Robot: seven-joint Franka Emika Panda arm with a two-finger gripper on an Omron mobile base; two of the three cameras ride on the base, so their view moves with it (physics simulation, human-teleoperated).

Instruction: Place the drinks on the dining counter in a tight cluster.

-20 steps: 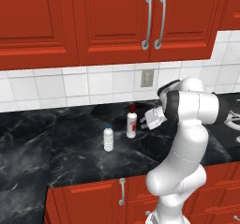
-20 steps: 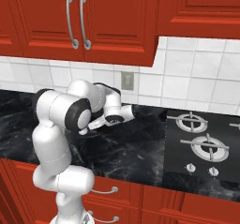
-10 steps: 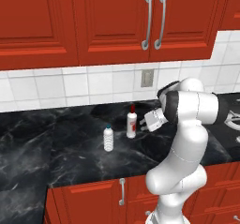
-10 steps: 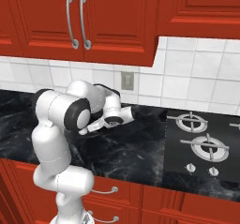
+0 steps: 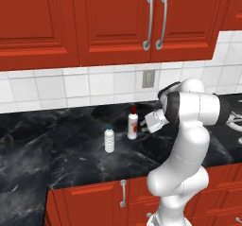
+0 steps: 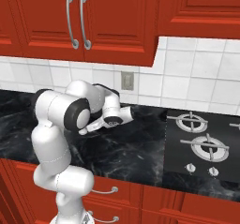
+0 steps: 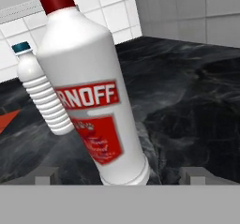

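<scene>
Near counter back edge, white bottle (image 7: 89, 101) upright just ahead of wide-open jaws; probably rigid, smooth, slippery, top-heavy: grasp low on label.

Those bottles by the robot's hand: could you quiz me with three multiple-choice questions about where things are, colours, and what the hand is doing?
1. Where do the two bottles stand?
A. on the stove
B. on the black marbled counter below the tiled wall
C. inside a cabinet

2. What colour is the red-labelled white bottle's cap?
A. red
B. teal
C. yellow

3. How do the jaws stand?
A. shut on the white bottle
B. shut on nothing
C. open, with the white bottle just ahead of them

Answers: 1 B, the white bottle and the ribbed white bottle stand on the counter. 2 A, red in the hand view. 3 C, the gripper tips stand apart, still short of the bottle.
</scene>
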